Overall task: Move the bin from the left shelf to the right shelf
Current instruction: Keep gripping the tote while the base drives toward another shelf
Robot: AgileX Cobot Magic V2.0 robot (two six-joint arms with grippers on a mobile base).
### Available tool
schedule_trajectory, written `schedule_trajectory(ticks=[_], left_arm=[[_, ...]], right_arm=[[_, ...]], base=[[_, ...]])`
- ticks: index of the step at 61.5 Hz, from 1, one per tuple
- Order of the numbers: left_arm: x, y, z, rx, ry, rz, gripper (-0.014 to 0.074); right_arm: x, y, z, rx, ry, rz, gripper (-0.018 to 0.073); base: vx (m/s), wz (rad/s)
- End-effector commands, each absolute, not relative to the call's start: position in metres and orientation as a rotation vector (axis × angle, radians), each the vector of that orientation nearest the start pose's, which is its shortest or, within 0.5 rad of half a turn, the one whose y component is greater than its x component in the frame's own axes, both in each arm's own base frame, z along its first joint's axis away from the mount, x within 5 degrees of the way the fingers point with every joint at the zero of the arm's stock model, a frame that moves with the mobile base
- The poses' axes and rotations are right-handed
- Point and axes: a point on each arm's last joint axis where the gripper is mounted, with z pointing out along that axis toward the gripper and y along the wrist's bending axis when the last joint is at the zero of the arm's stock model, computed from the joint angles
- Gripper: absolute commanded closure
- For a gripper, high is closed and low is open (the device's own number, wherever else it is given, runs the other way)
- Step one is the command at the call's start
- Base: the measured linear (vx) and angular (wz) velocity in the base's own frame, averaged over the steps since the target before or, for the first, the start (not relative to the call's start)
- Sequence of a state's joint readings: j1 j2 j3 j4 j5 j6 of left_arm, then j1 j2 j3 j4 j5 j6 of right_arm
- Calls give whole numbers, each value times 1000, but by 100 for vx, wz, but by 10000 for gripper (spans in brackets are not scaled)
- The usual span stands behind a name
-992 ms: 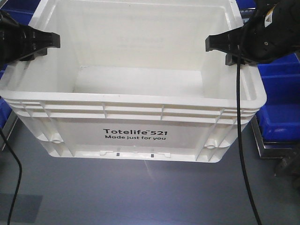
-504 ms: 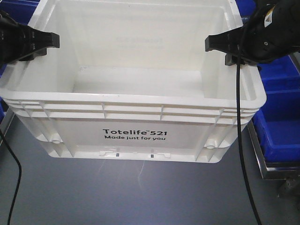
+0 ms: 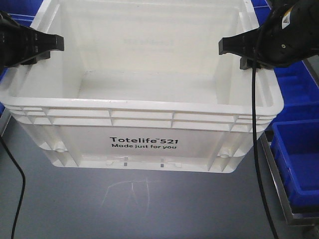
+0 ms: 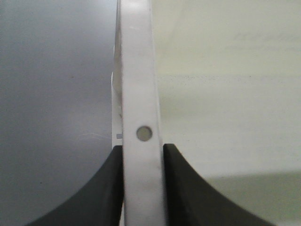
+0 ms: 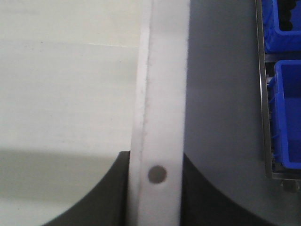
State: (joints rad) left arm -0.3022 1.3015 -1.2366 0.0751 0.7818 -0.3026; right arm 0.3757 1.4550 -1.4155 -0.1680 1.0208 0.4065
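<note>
Left end effector (image 4: 142, 157) and right end effector (image 5: 155, 165) clamp the bin (image 3: 144, 124) over scratched grey floor (image 3: 129, 204) beside blue bins (image 3: 299, 164).

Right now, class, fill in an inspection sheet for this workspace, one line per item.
Surface: grey surface, faint scratches.
Job's things: white bin, empty, print facing the camera.
Clutter: nothing seen.
Grippers: left gripper shut on the bin's left rim; right gripper shut on its right rim.
Cables: left cable hangs beside the bin; right cable crosses its front.
Surroundings: blue bins in a metal rack, right side.
</note>
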Motion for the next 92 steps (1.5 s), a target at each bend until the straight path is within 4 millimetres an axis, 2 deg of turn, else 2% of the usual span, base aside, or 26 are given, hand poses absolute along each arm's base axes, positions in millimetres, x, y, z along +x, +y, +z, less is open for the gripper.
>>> schedule_trajectory(ticks=[1, 92], left_arm=[[262, -77, 405, 66, 2126, -252, 514], [262, -77, 405, 66, 2126, -252, 514]], right_arm=[[288, 93, 401, -37, 2326, 97, 497], [288, 93, 401, -36, 2326, 101, 497]], base=[[36, -1], [35, -2]])
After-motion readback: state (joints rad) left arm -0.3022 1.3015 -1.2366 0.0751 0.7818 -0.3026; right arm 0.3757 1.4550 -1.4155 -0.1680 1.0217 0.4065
